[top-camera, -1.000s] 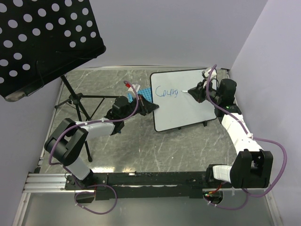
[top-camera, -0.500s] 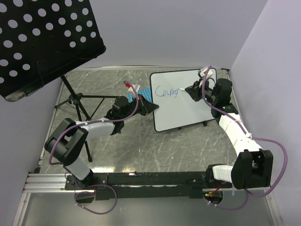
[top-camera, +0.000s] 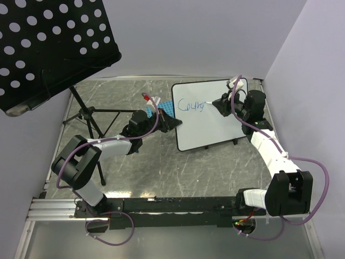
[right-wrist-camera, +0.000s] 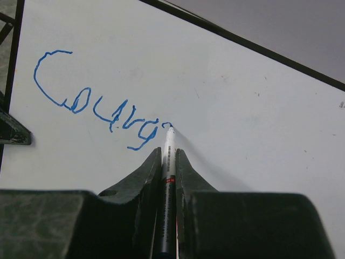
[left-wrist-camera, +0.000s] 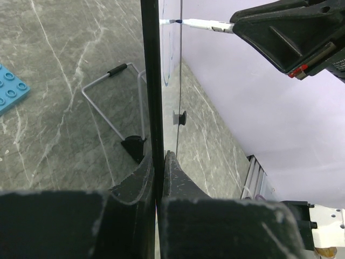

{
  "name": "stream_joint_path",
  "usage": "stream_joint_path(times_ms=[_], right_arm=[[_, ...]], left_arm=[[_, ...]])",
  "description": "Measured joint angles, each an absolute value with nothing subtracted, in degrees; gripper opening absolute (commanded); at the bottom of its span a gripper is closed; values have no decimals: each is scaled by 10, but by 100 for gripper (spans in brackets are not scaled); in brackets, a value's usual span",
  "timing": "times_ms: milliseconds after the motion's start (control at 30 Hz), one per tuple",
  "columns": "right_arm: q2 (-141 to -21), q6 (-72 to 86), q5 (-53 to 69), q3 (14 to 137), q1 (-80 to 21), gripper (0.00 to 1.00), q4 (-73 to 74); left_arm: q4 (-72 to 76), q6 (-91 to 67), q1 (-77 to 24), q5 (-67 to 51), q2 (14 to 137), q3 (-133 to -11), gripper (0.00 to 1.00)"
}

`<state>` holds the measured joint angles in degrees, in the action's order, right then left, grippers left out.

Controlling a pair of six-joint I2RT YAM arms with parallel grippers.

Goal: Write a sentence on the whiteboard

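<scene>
- Jaws: left gripper [left-wrist-camera: 159, 162] pinches whiteboard [top-camera: 210, 127] left edge; right gripper [right-wrist-camera: 168, 156] pinches one marker [right-wrist-camera: 169, 143].
- Text [top-camera: 191, 106]: one blue line, reads about "Coung"; marker tip at its end.
- Whiteboard: one, far right.

The whiteboard [top-camera: 215, 127] stands right of the rack [top-camera: 167, 106], with the music stand [top-camera: 48, 43] far left.
</scene>
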<state>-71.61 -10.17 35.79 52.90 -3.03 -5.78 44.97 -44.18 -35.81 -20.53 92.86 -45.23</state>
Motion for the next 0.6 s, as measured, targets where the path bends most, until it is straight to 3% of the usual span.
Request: stream_joint_path(times_ms=[600], right_arm=[[-729,-123,394,539,-30,0,-27]], left_arm=[[452,-449,-357,-204,936,-452,1]])
